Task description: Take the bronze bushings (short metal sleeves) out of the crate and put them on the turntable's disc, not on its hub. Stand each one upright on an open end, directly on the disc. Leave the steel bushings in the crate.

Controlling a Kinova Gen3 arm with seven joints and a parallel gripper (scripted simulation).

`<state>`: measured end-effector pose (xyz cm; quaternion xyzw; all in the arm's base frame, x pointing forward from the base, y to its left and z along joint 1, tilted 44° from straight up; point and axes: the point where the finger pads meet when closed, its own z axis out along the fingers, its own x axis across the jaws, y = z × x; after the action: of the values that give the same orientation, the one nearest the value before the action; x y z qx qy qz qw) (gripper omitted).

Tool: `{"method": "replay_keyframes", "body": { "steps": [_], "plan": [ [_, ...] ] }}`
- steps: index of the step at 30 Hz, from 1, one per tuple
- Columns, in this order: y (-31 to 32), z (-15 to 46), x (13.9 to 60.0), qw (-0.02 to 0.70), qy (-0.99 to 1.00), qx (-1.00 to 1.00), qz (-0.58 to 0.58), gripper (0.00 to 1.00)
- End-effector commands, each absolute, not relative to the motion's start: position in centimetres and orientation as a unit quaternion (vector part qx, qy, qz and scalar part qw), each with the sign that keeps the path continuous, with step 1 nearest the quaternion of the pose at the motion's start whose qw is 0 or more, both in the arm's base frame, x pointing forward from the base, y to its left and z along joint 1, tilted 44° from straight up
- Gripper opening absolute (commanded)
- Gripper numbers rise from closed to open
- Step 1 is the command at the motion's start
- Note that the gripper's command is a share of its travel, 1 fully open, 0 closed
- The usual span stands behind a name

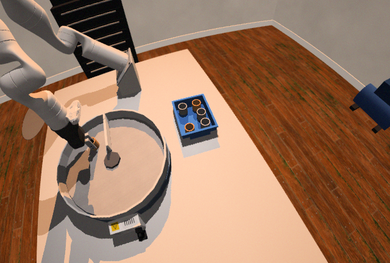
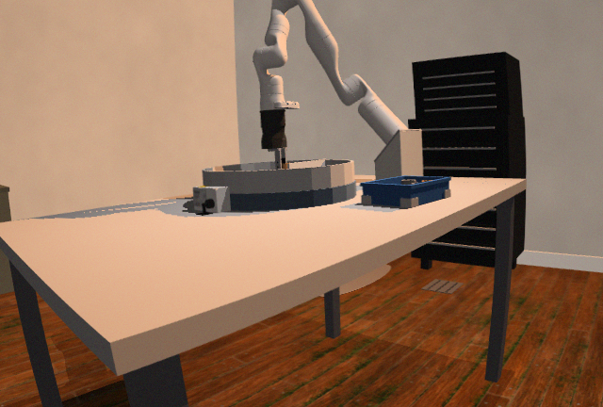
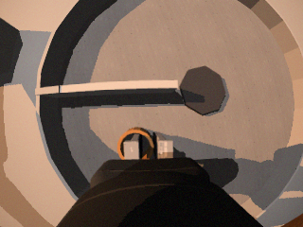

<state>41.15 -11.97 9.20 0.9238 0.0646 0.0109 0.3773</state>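
workshop-like room — black drawer cabinet (image 1: 89, 7) (image 2: 460, 115), long worktable (image 1: 226, 197) (image 2: 234, 256), turntable (image 1: 132, 171) (image 2: 272, 183) (image 3: 256, 61)

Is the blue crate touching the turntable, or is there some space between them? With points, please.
Apart: the top view shows a strip of table (image 1: 226, 190) (image 2: 243, 256) (image 3: 19, 182) between the crate (image 1: 199, 132) (image 2: 428, 193) and the turntable (image 1: 141, 120) (image 2: 272, 182) (image 3: 256, 71).

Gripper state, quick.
Gripper: partly open, not clamped; one finger inside a bronze bushing, the other outside it.
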Motion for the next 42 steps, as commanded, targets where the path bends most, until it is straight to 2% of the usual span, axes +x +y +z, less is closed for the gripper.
{"method": "replay_keyframes", "body": {
  "steps": [1,26,42],
  "plan": [
    [-11.9,9.2,41.2,0.377,0.065,0.924,0.011,0.38],
    [-11.8,9.3,41.2,0.377,0.065,0.924,0.011,0.38],
    [-8.5,12.8,40.8,0.377,0.065,0.924,0.011,0.38]
  ]
}}
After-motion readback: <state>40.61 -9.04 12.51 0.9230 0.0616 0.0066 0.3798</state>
